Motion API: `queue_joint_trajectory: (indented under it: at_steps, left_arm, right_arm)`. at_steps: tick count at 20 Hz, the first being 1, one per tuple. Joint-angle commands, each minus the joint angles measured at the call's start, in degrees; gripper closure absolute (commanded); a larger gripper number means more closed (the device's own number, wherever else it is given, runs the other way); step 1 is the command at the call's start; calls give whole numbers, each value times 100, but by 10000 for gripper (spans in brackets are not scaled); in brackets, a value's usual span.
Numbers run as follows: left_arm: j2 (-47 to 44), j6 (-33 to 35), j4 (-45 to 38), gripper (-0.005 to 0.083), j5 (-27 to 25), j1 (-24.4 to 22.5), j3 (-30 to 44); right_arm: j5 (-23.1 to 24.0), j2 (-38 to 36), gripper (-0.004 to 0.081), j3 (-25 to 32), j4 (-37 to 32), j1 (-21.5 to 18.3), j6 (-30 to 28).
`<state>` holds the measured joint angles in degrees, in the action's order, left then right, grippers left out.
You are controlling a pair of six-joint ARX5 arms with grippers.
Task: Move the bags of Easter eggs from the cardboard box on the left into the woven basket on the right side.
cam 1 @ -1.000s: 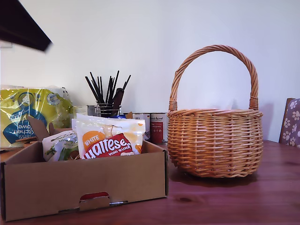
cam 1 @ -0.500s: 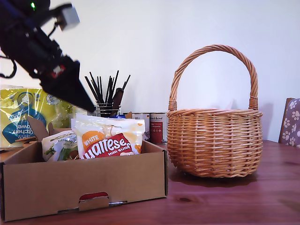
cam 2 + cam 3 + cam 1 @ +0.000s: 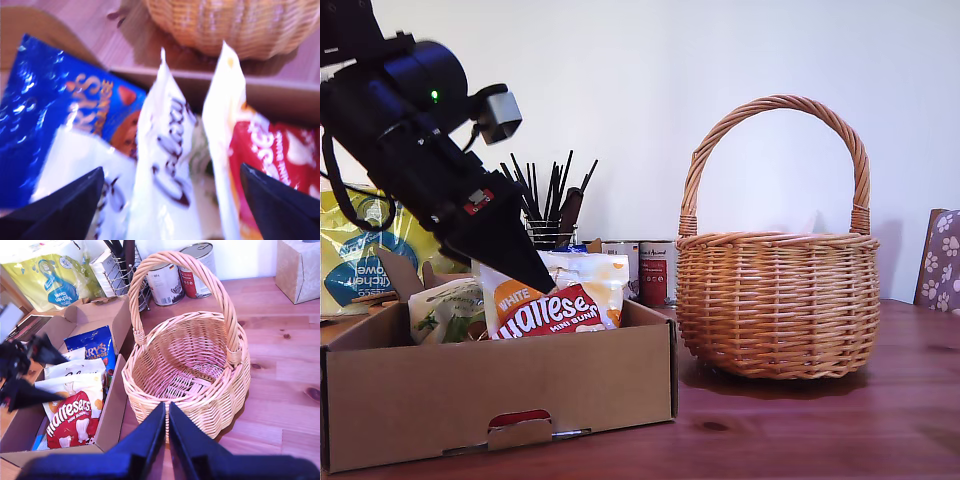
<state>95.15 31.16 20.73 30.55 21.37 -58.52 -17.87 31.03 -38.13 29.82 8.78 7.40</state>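
First gripper (image 3: 167, 200), jaws apart, straddles the white-green bag (image 3: 167, 170) inside the cardboard box (image 3: 500, 385); bag appears light, crinkly, slippery; pinch its stiff top seam.

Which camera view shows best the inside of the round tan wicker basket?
The second wrist view: it looks down into the round tan wicker basket, whose floor is bare. The exterior view shows only its outer side and handle; the first wrist view, only a blurred piece of its wall.
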Motion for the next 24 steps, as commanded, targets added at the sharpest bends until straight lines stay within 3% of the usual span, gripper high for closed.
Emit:
queue_joint_trajectory:
  at_steps: [1,5,12,13,16,22,24]
  left_arm:
    - [63,-28,103,-16,306,76,28]
    - [66,-28,466,-15,625,251,13]
    - [544,-68,592,111,66,420,13]
    - [557,-50,562,141,46,420,13]
    - [562,37,420,302,46,420,13]
    - [562,37,20,539,46,420,11]
    - [553,35,-118,674,52,420,9]
  right_arm:
    - [-17,26,782,50,-79,26,-37]
    - [-17,133,782,50,-85,26,-37]
    - [-20,181,782,50,-271,26,-76]
    - [-50,181,782,50,-249,28,-269]
    - [-732,181,782,50,105,96,-734]
    - [-1054,179,782,50,767,511,-758]
    - [-1054,179,782,50,831,627,-758]
